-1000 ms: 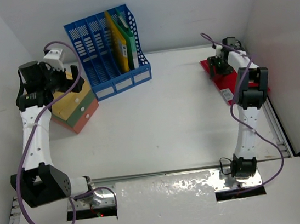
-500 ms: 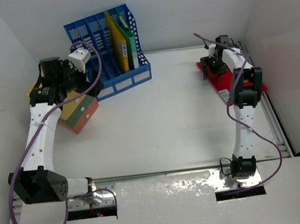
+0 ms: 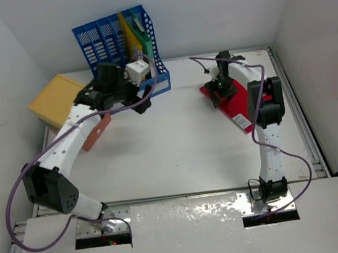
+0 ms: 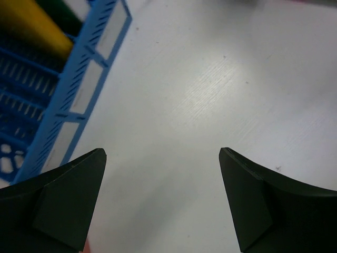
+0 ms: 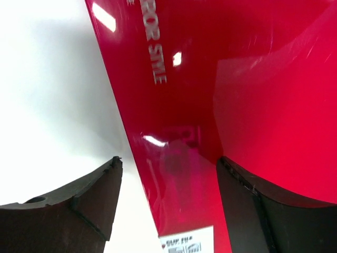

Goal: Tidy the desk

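The desk (image 3: 178, 150) is a wide white tabletop. A red folder (image 3: 233, 109) with a white label lies flat on it at the right rear. My right gripper (image 3: 220, 90) hangs over the folder's near-left part, open; in the right wrist view the red folder (image 5: 210, 79) fills the space under the right gripper (image 5: 168, 161), whose left finger is over bare desk (image 5: 42, 79). My left gripper (image 3: 139, 102) is open and empty above the desk just in front of the blue file rack (image 3: 115, 52); the left wrist view shows the left gripper (image 4: 163, 153) over white surface (image 4: 210, 79).
The blue file rack (image 4: 63, 105) stands at the rear left with a yellow folder (image 3: 128, 41) and a green folder (image 3: 141, 36) in its right slots. A drawer box (image 3: 59, 97) with a yellow top sits by the left wall. Metal rails (image 3: 311, 139) edge the desk.
My left arm swung right from the drawer box to the front of the blue rack. My right gripper moved left, and the red folder shifted left and turned with it.
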Robot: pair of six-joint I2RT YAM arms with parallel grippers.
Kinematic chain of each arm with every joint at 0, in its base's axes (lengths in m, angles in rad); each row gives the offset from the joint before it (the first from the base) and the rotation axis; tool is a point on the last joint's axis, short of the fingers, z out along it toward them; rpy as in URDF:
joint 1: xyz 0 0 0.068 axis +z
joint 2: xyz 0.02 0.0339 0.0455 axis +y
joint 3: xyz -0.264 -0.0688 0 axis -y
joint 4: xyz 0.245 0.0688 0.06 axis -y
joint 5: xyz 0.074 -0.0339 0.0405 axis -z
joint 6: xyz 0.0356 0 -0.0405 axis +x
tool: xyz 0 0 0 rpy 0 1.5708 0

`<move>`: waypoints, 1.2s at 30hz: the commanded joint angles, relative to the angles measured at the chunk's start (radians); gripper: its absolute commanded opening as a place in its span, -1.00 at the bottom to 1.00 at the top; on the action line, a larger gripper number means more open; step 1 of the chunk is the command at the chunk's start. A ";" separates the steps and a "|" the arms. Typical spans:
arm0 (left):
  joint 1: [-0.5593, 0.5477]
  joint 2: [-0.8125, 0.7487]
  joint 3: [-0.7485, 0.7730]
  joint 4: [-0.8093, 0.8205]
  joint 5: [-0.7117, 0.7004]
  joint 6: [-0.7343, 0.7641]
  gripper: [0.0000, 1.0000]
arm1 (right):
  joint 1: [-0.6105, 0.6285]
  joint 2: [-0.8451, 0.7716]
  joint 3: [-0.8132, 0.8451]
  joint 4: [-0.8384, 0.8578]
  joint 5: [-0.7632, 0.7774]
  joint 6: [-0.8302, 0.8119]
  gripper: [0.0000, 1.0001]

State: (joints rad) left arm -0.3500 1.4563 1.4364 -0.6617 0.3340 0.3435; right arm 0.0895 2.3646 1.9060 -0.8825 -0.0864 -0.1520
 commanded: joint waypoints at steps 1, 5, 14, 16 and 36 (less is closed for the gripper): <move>-0.140 0.108 0.025 0.061 -0.140 -0.026 0.72 | 0.030 -0.003 -0.171 -0.105 -0.127 0.023 0.37; -0.295 0.228 0.065 0.076 -0.148 -0.053 0.69 | 0.029 -0.187 -0.434 -0.001 -0.157 0.012 0.37; -0.330 0.556 0.366 0.094 -0.108 -0.185 0.61 | -0.138 -0.556 -0.760 0.451 -0.294 0.317 0.40; -0.333 0.627 0.473 0.097 -0.112 -0.208 0.61 | -0.154 -0.632 -0.807 0.470 -0.184 0.362 0.41; -0.208 1.174 0.854 0.251 0.054 -0.428 0.51 | -0.152 -0.935 -1.229 0.918 -0.162 0.595 0.36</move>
State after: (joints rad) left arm -0.5980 2.5874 2.2757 -0.4522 0.2745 -0.0132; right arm -0.0803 1.4784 0.6979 -0.0860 -0.2390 0.4057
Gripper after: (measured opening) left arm 0.769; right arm 0.679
